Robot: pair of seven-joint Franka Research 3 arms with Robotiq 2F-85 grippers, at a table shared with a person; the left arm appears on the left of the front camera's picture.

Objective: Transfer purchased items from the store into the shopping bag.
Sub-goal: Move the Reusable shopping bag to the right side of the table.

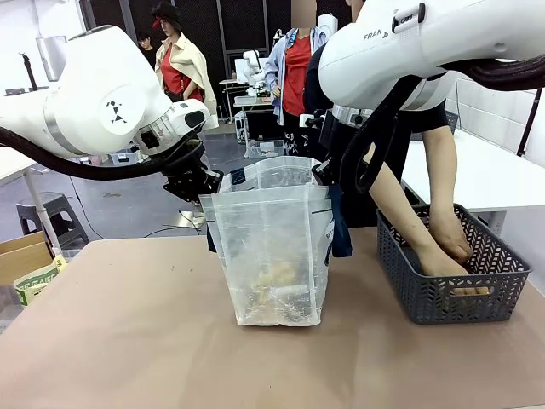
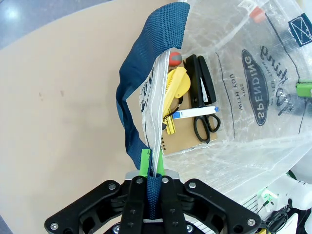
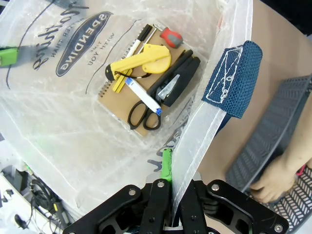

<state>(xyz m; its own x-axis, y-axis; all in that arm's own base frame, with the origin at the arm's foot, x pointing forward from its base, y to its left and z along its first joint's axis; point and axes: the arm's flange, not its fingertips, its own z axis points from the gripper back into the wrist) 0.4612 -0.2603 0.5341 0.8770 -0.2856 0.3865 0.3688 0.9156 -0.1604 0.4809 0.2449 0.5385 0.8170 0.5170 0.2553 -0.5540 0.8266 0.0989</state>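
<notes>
Two pinches hold the mouth wide: our left gripper (image 2: 150,168) is clamped on one navy handle (image 2: 146,53) and the rim beside it, and our right gripper (image 3: 170,170) is clamped on the opposite rim of the bag (image 1: 272,247). The bag stands on the tan table (image 1: 128,332) between our arms, a thin, crinkly, see-through plastic film with woven mesh straps. We judge it soft and light, prone to slump or slip if pulled by the film alone, so the strap stitching is the firmer place to hold. At its bottom lie the items (image 3: 146,83): a flat brown spiral notebook (image 3: 119,104), black-handled scissors (image 3: 144,114), a yellow plastic tool (image 3: 144,57), a black stapler (image 3: 176,80). They look hard and pointed, so they could pierce the film. Farther off, a person's hands (image 1: 447,237) reach into a dark grey lattice basket (image 1: 426,298), whose stiff open walls look rigid beside the limp bag.
</notes>
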